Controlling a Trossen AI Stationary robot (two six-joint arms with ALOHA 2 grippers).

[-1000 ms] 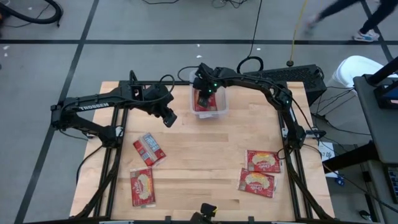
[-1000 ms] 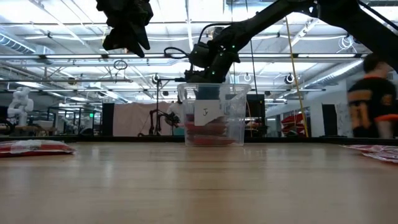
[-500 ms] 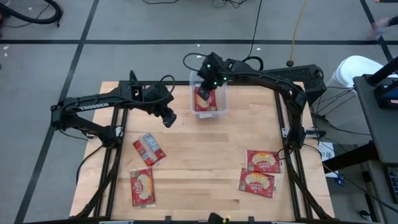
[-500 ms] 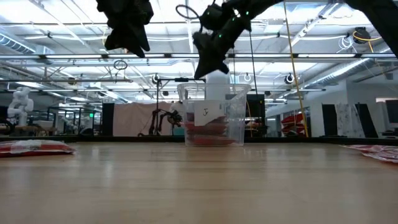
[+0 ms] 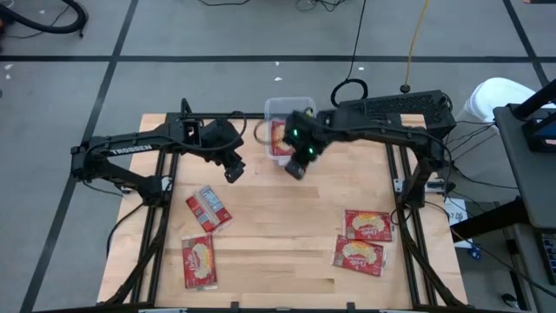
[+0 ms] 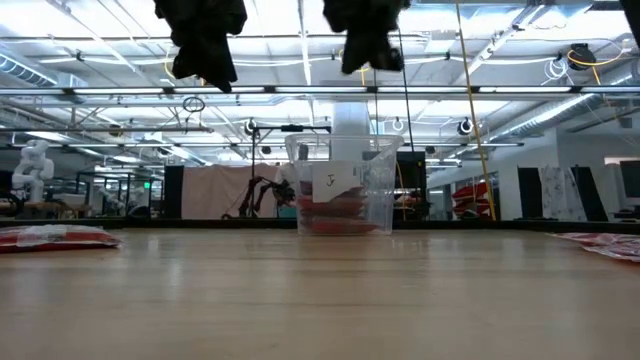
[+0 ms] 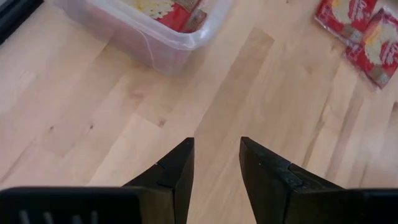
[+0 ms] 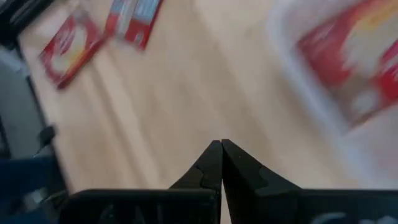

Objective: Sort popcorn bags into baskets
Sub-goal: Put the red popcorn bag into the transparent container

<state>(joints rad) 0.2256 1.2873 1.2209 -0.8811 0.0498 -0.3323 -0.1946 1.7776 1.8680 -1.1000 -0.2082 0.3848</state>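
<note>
A clear plastic tub (image 5: 289,130) stands at the far middle of the wooden bench (image 5: 278,235), holding red popcorn bags (image 5: 280,139) stacked flat inside; a small white label shows on its near wall in the low view.

The right tool (image 5: 295,168), fingers pressed together and carrying nothing, hangs above the bench just in front of the tub. A second ago it was down inside the tub; half a second ago it had risen over the tub's rim, and it has since swung clear toward the near side.

The left tool (image 5: 234,173), jaws partly apart and empty, hovers beside the tub on its left, unmoved across the second.

Four bags lie loose on the bench, all nearer than the tub and in the same places as before: a grey-backed bag (image 5: 208,208) and a red bag (image 5: 199,261) off to the tub's left, and a pair of red bags (image 5: 362,241) lying just beside each other off to its right.
</note>
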